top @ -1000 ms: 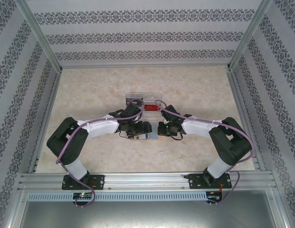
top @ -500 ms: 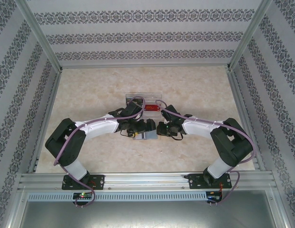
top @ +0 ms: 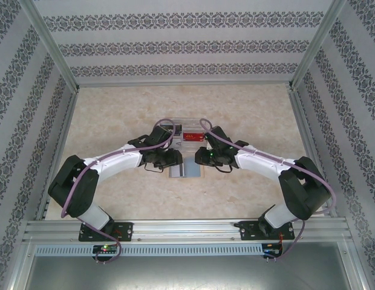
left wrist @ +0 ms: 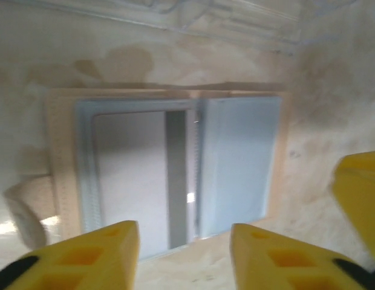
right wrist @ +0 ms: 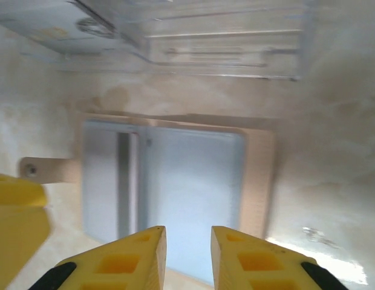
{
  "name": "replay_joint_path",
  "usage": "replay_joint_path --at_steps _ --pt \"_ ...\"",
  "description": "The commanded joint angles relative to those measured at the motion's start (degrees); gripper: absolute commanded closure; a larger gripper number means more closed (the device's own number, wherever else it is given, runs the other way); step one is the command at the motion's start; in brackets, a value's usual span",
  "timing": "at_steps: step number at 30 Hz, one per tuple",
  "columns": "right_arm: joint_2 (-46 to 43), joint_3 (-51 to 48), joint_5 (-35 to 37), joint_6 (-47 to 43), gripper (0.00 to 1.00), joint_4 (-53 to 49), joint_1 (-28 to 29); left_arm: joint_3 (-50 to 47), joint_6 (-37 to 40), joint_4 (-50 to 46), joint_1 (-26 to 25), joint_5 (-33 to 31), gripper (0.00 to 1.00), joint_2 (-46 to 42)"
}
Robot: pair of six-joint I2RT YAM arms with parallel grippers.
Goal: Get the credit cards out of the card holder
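The clear card holder (top: 189, 124) stands mid-table with a red card (top: 193, 137) still inside; its wall (right wrist: 224, 42) shows at the top of the right wrist view. In front of it an open tan wallet with blue-grey inner pockets lies flat on the table, a white striped card in its left pocket. My left gripper (left wrist: 184, 232) (top: 174, 158) hovers open above the wallet's near edge, holding nothing. My right gripper (right wrist: 187, 232) (top: 199, 157) hangs just beside it, open with a narrower gap, also empty.
The marble-patterned tabletop (top: 115, 121) is framed by aluminium rails (top: 181, 228) and patterned walls. The two grippers hang close together: the right one's yellow finger (left wrist: 357, 199) shows in the left wrist view, the left one's finger (right wrist: 18, 223) in the right wrist view.
Both grippers have risen and shifted slightly toward the holder. The wallet's blue-grey pockets, earlier partly under the left gripper, now lie uncovered on the table.
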Motion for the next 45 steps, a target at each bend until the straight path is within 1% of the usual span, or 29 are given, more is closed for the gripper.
replay_joint_path --at_steps 1,4,7,15,22,29,37,45 --pt "1.9 2.7 -2.8 3.1 0.74 2.0 1.4 -1.4 2.0 -1.5 1.1 -0.6 0.67 0.6" --pt "4.1 2.9 -4.7 5.5 0.78 5.1 2.0 -2.1 2.2 -0.6 1.5 -0.2 0.75 2.0" --pt "6.5 3.2 -6.3 7.3 0.80 7.3 2.4 -3.1 2.1 0.9 1.8 0.5 0.80 3.3" --pt "10.6 3.0 -8.6 9.6 0.81 10.5 3.0 -5.0 0.7 4.0 1.8 2.2 0.82 4.9" --pt "13.3 2.7 -10.0 10.9 0.81 12.2 3.2 -5.6 0.2 4.6 1.8 2.6 0.83 5.1" --pt "14.8 2.2 -10.6 11.3 0.83 12.0 3.1 -5.7 0.2 4.2 1.8 2.3 0.83 5.0" --pt "14.7 1.3 -9.4 11.5 0.83 10.8 3.1 -5.9 0.1 4.2 1.8 2.3 0.84 4.9" --pt "15.7 1.3 -11.2 11.9 0.84 11.8 3.1 -6.0 0.1 4.3 1.8 2.4 0.85 4.8"
